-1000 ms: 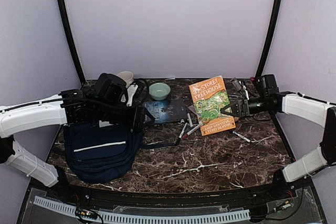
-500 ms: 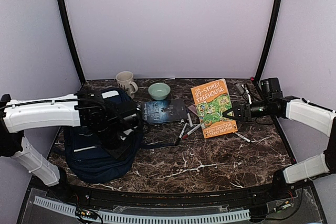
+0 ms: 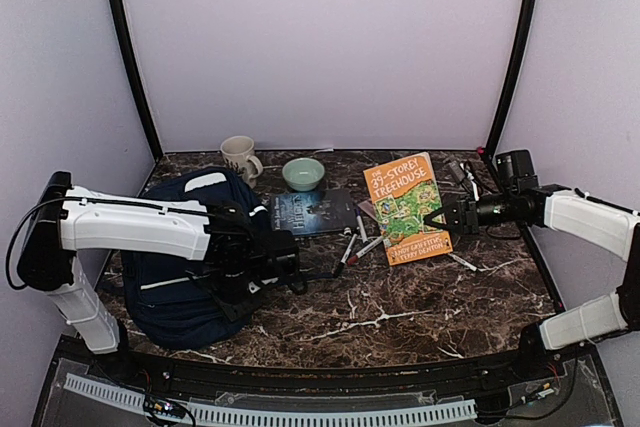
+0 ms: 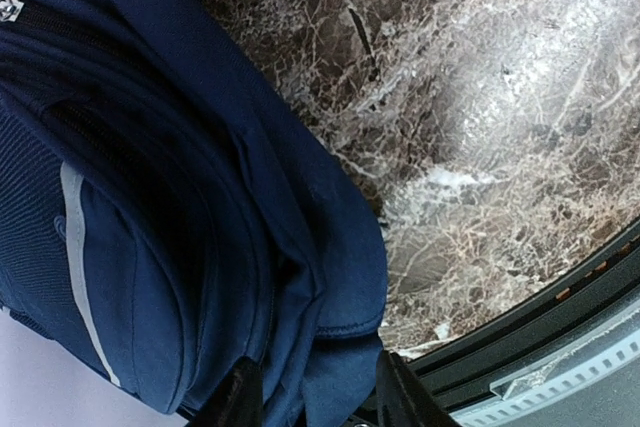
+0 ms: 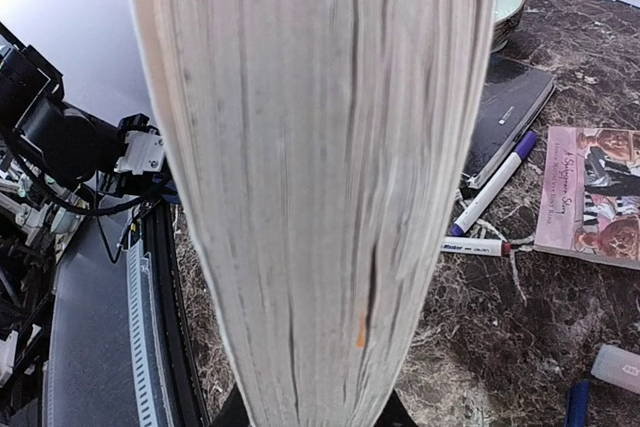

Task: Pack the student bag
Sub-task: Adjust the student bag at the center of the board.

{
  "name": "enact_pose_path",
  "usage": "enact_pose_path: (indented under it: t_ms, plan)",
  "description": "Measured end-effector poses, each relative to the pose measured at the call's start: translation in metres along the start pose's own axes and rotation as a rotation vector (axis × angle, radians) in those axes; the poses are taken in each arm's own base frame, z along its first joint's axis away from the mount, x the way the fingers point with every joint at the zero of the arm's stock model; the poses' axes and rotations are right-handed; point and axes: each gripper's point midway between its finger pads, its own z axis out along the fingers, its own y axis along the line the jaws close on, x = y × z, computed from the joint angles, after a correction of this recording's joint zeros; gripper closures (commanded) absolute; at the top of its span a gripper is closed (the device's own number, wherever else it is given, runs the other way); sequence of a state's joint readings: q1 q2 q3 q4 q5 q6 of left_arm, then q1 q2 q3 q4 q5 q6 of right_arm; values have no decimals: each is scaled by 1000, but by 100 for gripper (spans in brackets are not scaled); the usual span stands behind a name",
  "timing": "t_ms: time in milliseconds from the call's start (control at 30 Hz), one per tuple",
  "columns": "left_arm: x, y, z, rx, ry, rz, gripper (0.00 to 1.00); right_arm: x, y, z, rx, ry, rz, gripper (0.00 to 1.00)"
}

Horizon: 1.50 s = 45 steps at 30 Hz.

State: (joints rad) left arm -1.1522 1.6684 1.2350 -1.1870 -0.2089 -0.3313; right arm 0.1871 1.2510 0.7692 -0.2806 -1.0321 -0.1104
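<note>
The student bag is a navy backpack with a thin white stripe, lying at the front left of the table. My left gripper is at its right edge. In the left wrist view a fold of the bag runs between the two dark fingers, and my left gripper is shut on it. My right gripper is shut on an orange "Storey Treehouse" book, held tilted above the table at the right. The book's page edge fills the right wrist view and hides most of my right gripper.
A mug and a green bowl stand at the back. A dark book lies mid-table with several markers beside it. A pink booklet lies under the held book. Small items sit at the back right.
My left arm has swung from over the bag's back end down to its right edge, and its jaws have narrowed onto the fabric. The right arm lowered the orange book slightly, then held still.
</note>
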Motion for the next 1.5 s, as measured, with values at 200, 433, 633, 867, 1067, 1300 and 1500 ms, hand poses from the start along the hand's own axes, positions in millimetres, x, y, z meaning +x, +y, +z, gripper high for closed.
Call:
enact_pose_path:
  t_ms: [200,433,633,867,1067,1300,1500]
  plan:
    - [2,2,17,-42,42,29,55,2,-1,0,5,2,-3,100]
    - [-3,1,40,-91,80,46,76,1,-2,0,7,1,-3,100]
    - [-10,2,41,-121,88,42,100,2,-2,-1,15,0,-6,100]
    - [-54,-19,5,-8,-52,-5,100,1,-1,-3,23,-7,-15,100]
    - [-74,-27,-1,25,-118,-23,98,1,-2,-3,30,-7,-15,100]
    - [-77,-21,-2,-12,-137,-19,100,1,-3,-3,34,-6,-13,100]
    - [-96,-1,-55,-30,-322,-43,100,0,-3,-3,35,-10,-19,100]
